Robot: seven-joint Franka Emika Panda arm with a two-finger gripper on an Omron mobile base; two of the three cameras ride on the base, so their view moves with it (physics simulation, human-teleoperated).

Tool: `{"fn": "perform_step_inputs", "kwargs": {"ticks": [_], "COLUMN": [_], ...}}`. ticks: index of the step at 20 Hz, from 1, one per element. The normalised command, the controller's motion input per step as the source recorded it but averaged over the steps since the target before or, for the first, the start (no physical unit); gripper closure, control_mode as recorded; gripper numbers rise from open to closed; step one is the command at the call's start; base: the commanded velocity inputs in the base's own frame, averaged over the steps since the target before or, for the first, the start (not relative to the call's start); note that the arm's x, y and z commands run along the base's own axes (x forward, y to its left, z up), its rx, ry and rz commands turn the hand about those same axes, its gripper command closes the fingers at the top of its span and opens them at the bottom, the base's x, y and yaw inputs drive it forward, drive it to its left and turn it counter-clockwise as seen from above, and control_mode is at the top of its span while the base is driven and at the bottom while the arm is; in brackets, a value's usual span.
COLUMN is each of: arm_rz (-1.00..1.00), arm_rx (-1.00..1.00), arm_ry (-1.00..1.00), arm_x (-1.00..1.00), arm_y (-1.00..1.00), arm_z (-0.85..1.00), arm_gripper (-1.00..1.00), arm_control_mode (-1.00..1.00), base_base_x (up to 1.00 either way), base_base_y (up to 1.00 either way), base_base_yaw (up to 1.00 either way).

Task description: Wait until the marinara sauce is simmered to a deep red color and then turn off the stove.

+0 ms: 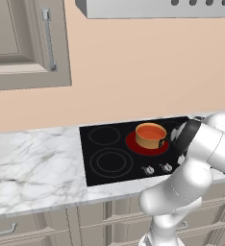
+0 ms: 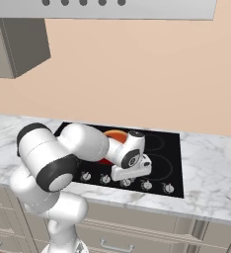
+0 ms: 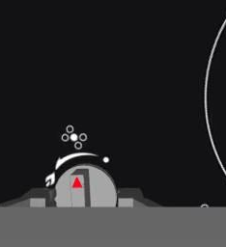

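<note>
Base views flank stove [image 1: 109, 158]; hand view close above.

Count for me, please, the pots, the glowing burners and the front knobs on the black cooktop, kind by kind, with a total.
Pot of marinara sauce: 1
Glowing red burner: 1
Silver knobs: 5
Total: 7

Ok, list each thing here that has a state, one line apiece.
sauce: orange-red, filling the pot
pot: upright on the lit burner
burner: glowing red, on
other burners: dark, off
gripper: shut on the knob
knob: silver, between the fingertips
cabinet door: closed
</note>
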Motion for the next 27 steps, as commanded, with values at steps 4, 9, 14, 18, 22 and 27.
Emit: {"fn": "perform_step_inputs", "kwargs": {"ticks": [4,9,14,18,22,27], "arm_rz": [-0.20,-0.22,-0.23,-0.22,-0.20,-0.17], "arm_rx": [-0.01,-0.02,-0.02,0.00,0.00,-0.01], "arm_ry": [0.00,0.01,0.01,0.02,0.02,0.02], "arm_x": [-0.03,-0.01,0.00,0.00,0.00,0.00], "arm_y": [0.00,0.00,0.00,0.00,0.00,0.00], "arm_z": [-0.04,-0.07,-0.10,-0.09,-0.11,-0.11], "arm_gripper": [1.00,1.00,1.00,1.00,1.00,1.00], "arm_control_mode": [-1.00,-1.00,-1.00,-1.00,-1.00,-1.00], "base_base_x": [0.00,0.00,0.00,0.00,0.00,0.00], "base_base_y": [0.00,0.00,0.00,0.00,0.00,0.00], "base_base_yaw": [0.00,0.00,0.00,0.00,0.00,0.00]}}
